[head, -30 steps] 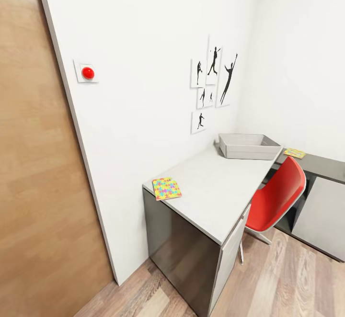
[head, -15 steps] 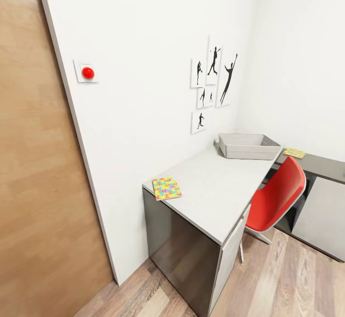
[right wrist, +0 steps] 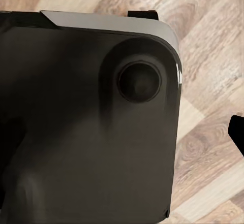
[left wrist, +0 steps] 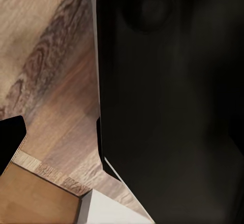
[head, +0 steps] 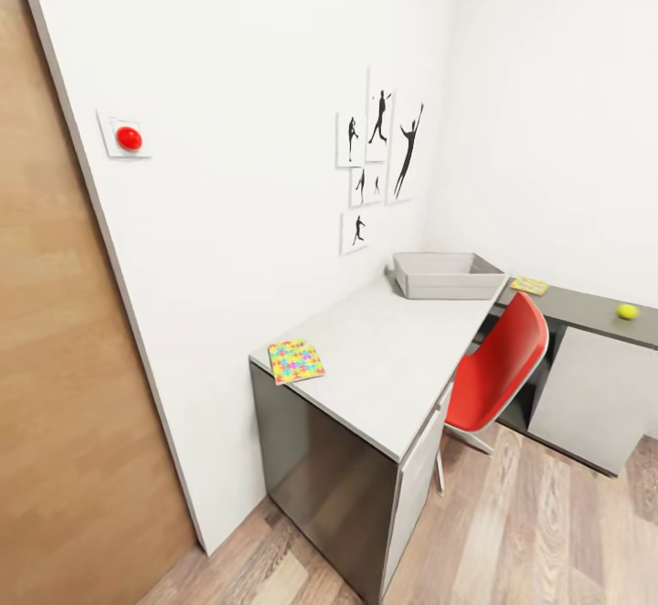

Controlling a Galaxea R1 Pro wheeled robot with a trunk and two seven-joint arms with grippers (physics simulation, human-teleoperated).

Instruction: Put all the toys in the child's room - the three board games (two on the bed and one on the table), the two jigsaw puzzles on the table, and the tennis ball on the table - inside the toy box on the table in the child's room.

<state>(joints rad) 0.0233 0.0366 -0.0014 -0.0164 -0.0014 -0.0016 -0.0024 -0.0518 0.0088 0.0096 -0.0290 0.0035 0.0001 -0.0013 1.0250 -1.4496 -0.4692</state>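
From the head camera I see an L-shaped desk [head: 393, 358] set into the corner of the room, its long run against the left wall and its short run along the far wall. The toy box [head: 447, 275], a grey open tray, sits at the far end of the long run, in the corner, and its inside cannot be made out from this angle. One puzzle [head: 295, 361], brightly coloured and flat, lies at the near end of the same run, close to the wall edge and well apart from the box. A second puzzle [head: 529, 286] lies flat on the short run, just beside the box. The ball [head: 627, 311], yellow-green, rests further along that short run, nearer its back edge. A red chair [head: 498, 369] stands tucked against the long run. Silhouette prints [head: 376, 162] hang on the left wall above the desk, and a red button [head: 129, 139] is mounted nearer the wooden door [head: 64, 386]. Both wrist cameras show dark robot body over wood floor [right wrist: 213, 71]; I cannot tell whether either gripper is wide or narrow, and I see nothing held
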